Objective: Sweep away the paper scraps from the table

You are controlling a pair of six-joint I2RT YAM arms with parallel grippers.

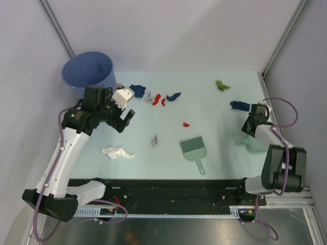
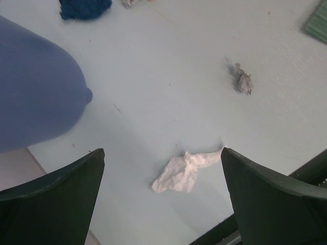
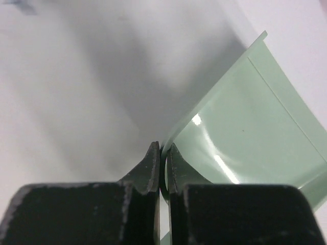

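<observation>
Pinching the thin wall of the dustpan (image 3: pixel 245 127), the right gripper (image 3: pixel 162 150) is closed tight at the right edge of the counter (image 1: pixel 214 117) — the left gripper (image 2: pixel 162 152) hangs spread wide, empty, above a white scrap (image 2: pixel 179 173); other paper scraps (image 1: pixel 157 98) lie scattered across its far half.

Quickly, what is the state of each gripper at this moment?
Left gripper: open, holding nothing.
Right gripper: shut on the edge of the pale green plastic dustpan.
</observation>
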